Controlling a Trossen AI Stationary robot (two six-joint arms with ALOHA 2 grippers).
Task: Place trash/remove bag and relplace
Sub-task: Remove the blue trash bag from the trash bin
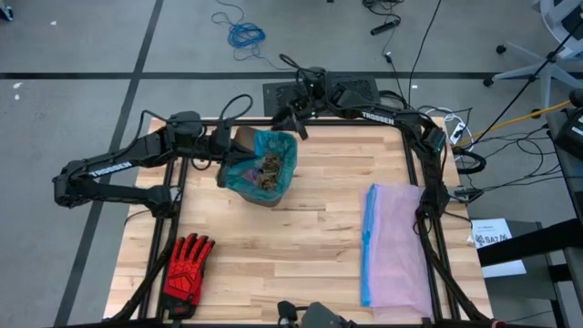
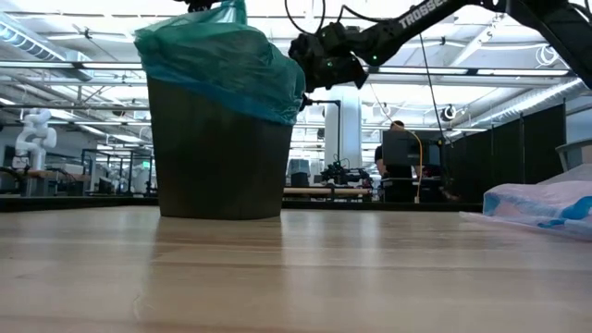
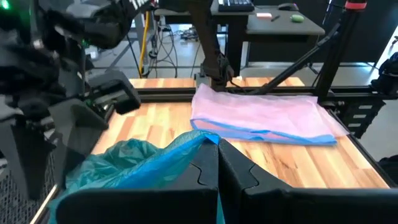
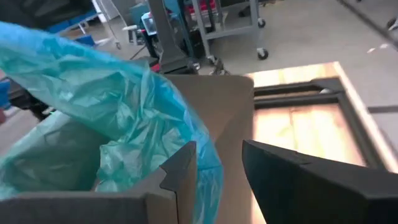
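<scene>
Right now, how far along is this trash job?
Done: trash sits in the teal bag lining the bin. In hand: the left end effector pinches the bag's rim; the right end effector, open, hovers at the rim. Left: lifting it out, fitting the lilac bag.

bin flanked by arms, table front open

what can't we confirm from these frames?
- Trash count and types: too small in the high view; the bag and bin wall hide it in the low view.
- Whether the right gripper will pinch the bag rim: the wrist view shows the fingertips still apart.
- Red glove: high view only.
</scene>
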